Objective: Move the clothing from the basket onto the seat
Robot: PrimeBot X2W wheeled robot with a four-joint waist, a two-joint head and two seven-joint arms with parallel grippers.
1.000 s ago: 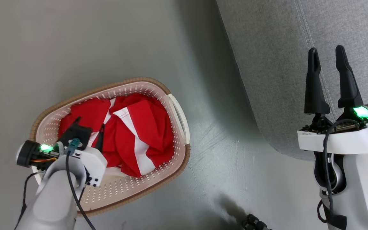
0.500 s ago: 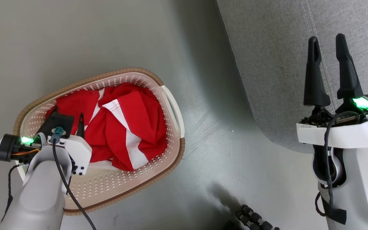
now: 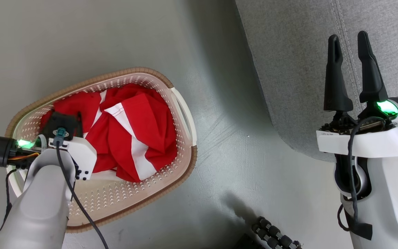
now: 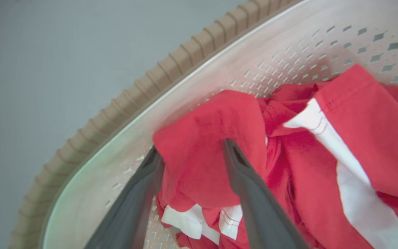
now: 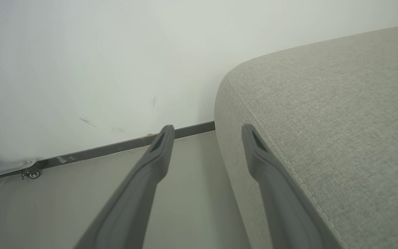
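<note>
The cream basket (image 3: 92,81) with a brown rim stands on the floor at the left, holding the crumpled red clothing (image 3: 140,128) with white stripes. My left gripper (image 4: 192,148) is down inside the basket (image 4: 171,62) at its left end. It is open, and its two fingers straddle a raised red fold of the clothing (image 4: 358,114). The grey seat (image 3: 295,52) fills the upper right. My right gripper (image 3: 348,36) hovers open over the seat's edge with nothing between its fingers. In the right wrist view the gripper (image 5: 208,128) points past the corner of the seat (image 5: 340,103).
Grey floor (image 3: 226,145) separates the basket from the seat. A dark ridged part (image 3: 275,237) shows at the bottom edge. Beyond the seat stand a white wall (image 5: 98,62), a dark baseboard and a small caster wheel (image 5: 29,173).
The head view has shifted a little. My left gripper has sunk deeper into the basket, its fingers now around a red fold. The right gripper stays as it was.
</note>
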